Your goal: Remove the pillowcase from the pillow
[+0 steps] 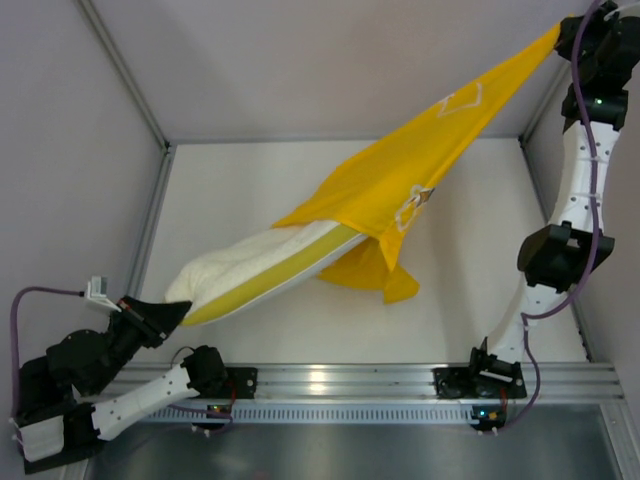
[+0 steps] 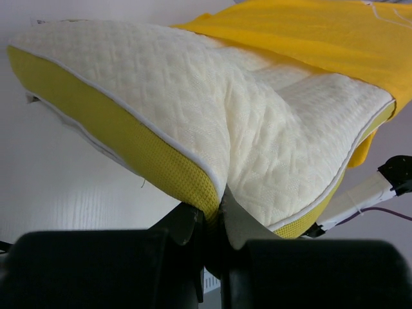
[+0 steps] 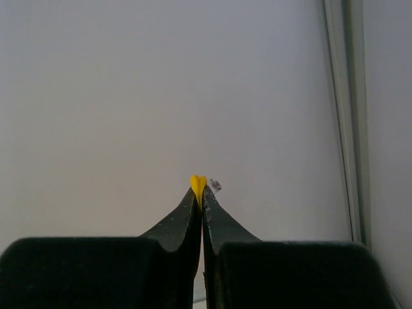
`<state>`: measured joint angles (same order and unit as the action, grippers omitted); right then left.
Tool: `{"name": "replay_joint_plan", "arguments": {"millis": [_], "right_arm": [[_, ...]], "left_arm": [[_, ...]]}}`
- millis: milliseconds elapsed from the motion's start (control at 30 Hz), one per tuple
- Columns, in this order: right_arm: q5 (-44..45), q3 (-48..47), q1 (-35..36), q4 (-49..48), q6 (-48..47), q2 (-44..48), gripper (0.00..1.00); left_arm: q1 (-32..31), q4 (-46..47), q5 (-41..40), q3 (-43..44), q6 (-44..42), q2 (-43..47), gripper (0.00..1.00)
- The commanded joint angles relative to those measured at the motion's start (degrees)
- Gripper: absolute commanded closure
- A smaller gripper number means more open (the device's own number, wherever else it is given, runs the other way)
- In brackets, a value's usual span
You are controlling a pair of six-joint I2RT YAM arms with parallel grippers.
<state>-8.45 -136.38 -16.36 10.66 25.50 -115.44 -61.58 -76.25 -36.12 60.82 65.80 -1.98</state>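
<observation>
Top external view: pillowcase (image 1: pixel 400 190) hangs stretched above the bench (image 1: pixel 240 190), covering only the far end of the pillow (image 1: pixel 250 268). Fabric judged thin, soft, light and likely to slide; a corner is the best hold. Both tools closed: right tool (image 1: pixel 568 30) pinches the pillowcase corner, left tool (image 1: pixel 165 318) the pillow corner.

White table (image 1: pixel 250 190) beneath pillow (image 1: pixel 255 262), pillowcase (image 1: pixel 390 190)
</observation>
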Motion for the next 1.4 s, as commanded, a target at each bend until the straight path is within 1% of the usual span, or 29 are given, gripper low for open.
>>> {"name": "replay_joint_plan", "arguments": {"millis": [0, 100, 200, 367, 467, 633, 700, 800, 833, 867, 967, 1033, 1100, 1167, 1200, 1233, 1267, 1300, 1333, 1367], "right_arm": [[9.8, -5.3, -5.6, -14.5, -2.6, -0.9, 1.00], [11.3, -5.3, -6.2, -15.4, -5.5, -1.1, 1.00], [12.2, -5.3, -7.6, -16.3, -6.1, -1.1, 1.00], [12.3, -8.0, -8.8, -17.2, -8.0, -2.6, 1.00], [13.2, -8.3, -9.0, -17.1, -10.1, -3.0, 1.00], [12.7, -6.5, -8.9, -17.9, -8.8, -2.2, 1.00], [11.7, -6.2, -7.7, -17.3, -9.1, -1.7, 1.00], [13.4, -0.9, -4.0, -18.5, -11.4, 1.5, 1.00], [13.9, 2.5, -3.1, -19.8, -11.5, 2.3, 1.00], [14.1, 3.6, -1.8, -20.1, -11.0, 3.0, 1.00], [13.5, 4.1, 1.3, -17.8, -10.9, 3.6, 1.00], [13.3, 5.2, 3.4, -16.2, -13.2, 4.0, 1.00], [14.2, 8.2, 6.8, -14.2, -15.0, 6.3, 1.00], [14.7, 15.7, 9.8, -14.0, -15.2, 9.1, 1.00], [15.5, 18.7, 10.6, -14.1, -14.3, 12.7, 1.00], [15.7, 25.0, 11.3, -14.3, -13.1, 14.4, 1.00], [15.7, 28.4, 12.2, -14.3, -11.8, 16.5, 1.00], [14.7, 31.8, 12.6, -14.6, -10.3, 20.6, 1.00], [13.9, 38.7, 13.0, -14.9, -7.6, 22.7, 1.00], [13.5, 42.3, 14.1, -14.9, -6.6, 24.8, 1.00]], "left_arm": [[0.3, -10.3, -4.0, -0.2, -4.0, 1.0, 1.00], [0.3, -10.3, -4.7, -1.2, -3.4, 1.0, 1.00], [0.3, -10.2, -5.1, -1.1, -3.3, 0.9, 1.00], [0.3, -10.2, -6.8, 3.9, -4.3, 1.0, 1.00], [0.3, -10.3, -7.3, 5.2, -5.2, 0.9, 1.00], [0.3, -10.3, -7.6, 4.4, -4.6, 1.0, 1.00], [0.2, -10.2, -8.0, 4.3, -4.4, 1.0, 1.00], [0.2, -10.2, -8.0, 3.9, -3.3, 1.0, 1.00], [0.2, -10.2, -7.8, 3.4, -3.2, 0.9, 1.00], [0.1, -10.2, -7.6, 3.3, -3.0, 0.8, 1.00], [0.2, -10.2, -6.8, 3.7, -1.7, 0.9, 1.00], [0.2, -10.2, -6.6, 3.7, -0.7, 0.9, 1.00], [0.1, -10.1, -6.4, 3.3, 0.7, 0.9, 1.00], [0.1, -10.1, -5.7, 2.7, 1.5, 0.8, 1.00], [0.1, -10.1, -5.4, 2.4, 2.2, 0.9, 1.00], [0.1, -10.1, -4.8, 2.3, 2.5, 0.9, 1.00], [0.0, -10.1, -4.4, 2.3, 2.8, 0.8, 1.00], [0.0, -10.1, -4.1, 2.2, 3.6, 0.9, 1.00], [0.0, -10.1, -3.7, 2.1, 4.1, 0.9, 1.00], [-0.1, -10.2, -3.0, 2.0, 4.3, 0.8, 1.00]]}}
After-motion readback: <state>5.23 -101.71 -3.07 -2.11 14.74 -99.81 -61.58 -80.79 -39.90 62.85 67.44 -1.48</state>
